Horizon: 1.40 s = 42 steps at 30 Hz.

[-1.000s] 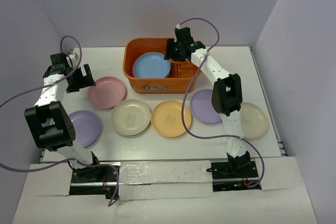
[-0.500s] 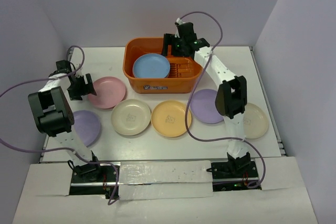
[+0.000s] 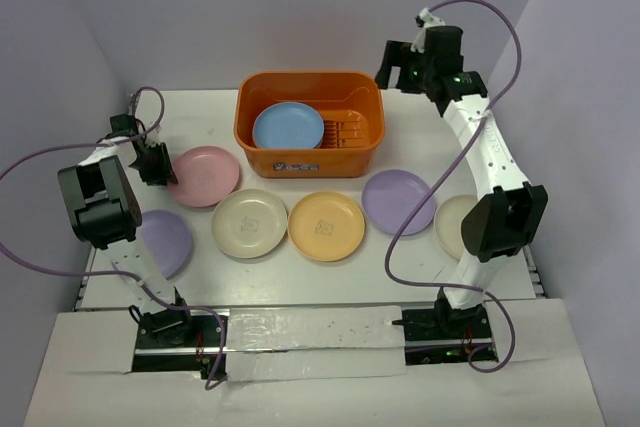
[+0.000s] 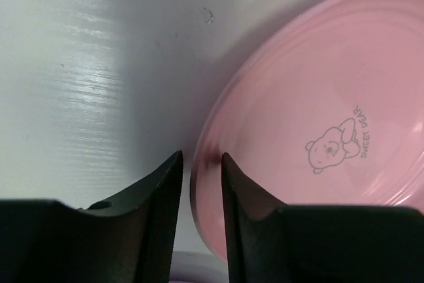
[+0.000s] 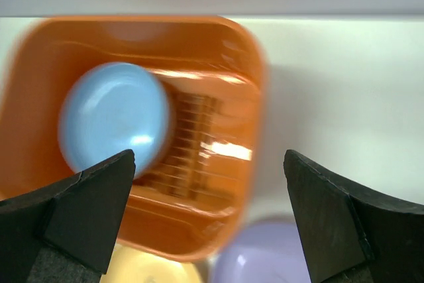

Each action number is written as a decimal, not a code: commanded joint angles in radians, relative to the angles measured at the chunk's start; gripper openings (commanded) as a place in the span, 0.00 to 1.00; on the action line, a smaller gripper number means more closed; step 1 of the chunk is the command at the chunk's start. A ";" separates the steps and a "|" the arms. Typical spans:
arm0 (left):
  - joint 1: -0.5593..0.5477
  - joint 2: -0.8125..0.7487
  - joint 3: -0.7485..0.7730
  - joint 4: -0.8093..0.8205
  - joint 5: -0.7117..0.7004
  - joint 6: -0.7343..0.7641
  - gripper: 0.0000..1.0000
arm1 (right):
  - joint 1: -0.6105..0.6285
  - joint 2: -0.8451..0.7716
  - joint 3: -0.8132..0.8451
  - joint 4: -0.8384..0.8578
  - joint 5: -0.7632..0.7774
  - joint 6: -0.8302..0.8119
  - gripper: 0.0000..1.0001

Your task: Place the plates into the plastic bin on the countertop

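The orange plastic bin [image 3: 308, 85] stands at the back of the white countertop [image 3: 440, 137] with a blue plate [image 3: 288, 126] in its left half. My left gripper [image 3: 160, 169] is low at the left rim of the pink plate [image 3: 208, 175]. Its fingers pinch that rim [image 4: 201, 157], one inside and one outside. My right gripper [image 3: 400, 65] hangs wide open, high over the bin's back right corner, holding nothing. From its wrist I look down on the bin [image 5: 245, 97] and the blue plate [image 5: 112, 114].
Across the front lie a lavender plate [image 3: 165, 242], a cream plate [image 3: 250, 223], a yellow-orange plate [image 3: 326, 225], a second lavender plate [image 3: 398, 201] and a cream plate [image 3: 448, 225] partly behind the right arm. Walls close in at the left, back and right.
My right gripper has opened wide, lifted out of the bin and swung back to the right. My left gripper has dropped to the pink plate's left rim and closed on it.
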 commanded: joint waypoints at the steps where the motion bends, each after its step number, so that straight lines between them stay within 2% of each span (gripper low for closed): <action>1: 0.006 0.024 0.016 0.000 0.036 0.009 0.26 | -0.098 -0.054 -0.117 -0.022 0.023 -0.048 1.00; 2: 0.006 0.019 0.019 -0.006 0.035 0.009 0.19 | -0.113 -0.066 -0.129 -0.024 0.026 -0.056 1.00; 3: 0.010 0.013 0.024 -0.015 0.036 0.007 0.08 | -0.136 -0.077 -0.152 -0.024 0.039 -0.070 1.00; 5: 0.023 0.005 0.038 -0.028 0.039 0.004 0.01 | -0.160 -0.086 -0.185 -0.027 0.051 -0.082 1.00; 16: 0.178 -0.129 0.269 -0.090 0.144 -0.094 0.00 | -0.324 -0.166 -0.358 -0.037 0.049 -0.112 1.00; 20: 0.193 -0.204 0.354 -0.080 0.206 -0.151 0.00 | -0.367 -0.183 -0.390 -0.056 0.046 -0.141 1.00; 23: 0.185 -0.245 0.381 -0.015 0.242 -0.222 0.00 | -0.392 -0.199 -0.422 -0.062 0.047 -0.153 1.00; 26: 0.129 -0.258 0.453 0.006 0.233 -0.270 0.00 | -0.424 -0.235 -0.474 -0.061 0.052 -0.162 1.00; 29: 0.003 -0.258 0.536 0.028 0.193 -0.287 0.00 | -0.440 -0.276 -0.524 -0.058 0.023 -0.183 1.00; 34: -0.179 -0.188 0.655 0.001 0.112 -0.227 0.00 | -0.420 -0.328 -0.543 -0.080 -0.080 -0.249 1.00; 36: -0.274 -0.120 0.719 -0.026 0.067 -0.195 0.00 | -0.388 -0.355 -0.564 -0.084 -0.099 -0.290 0.99; 42: -0.405 0.013 0.768 -0.054 -0.004 -0.141 0.00 | -0.222 -0.415 -0.619 -0.073 -0.096 -0.348 0.96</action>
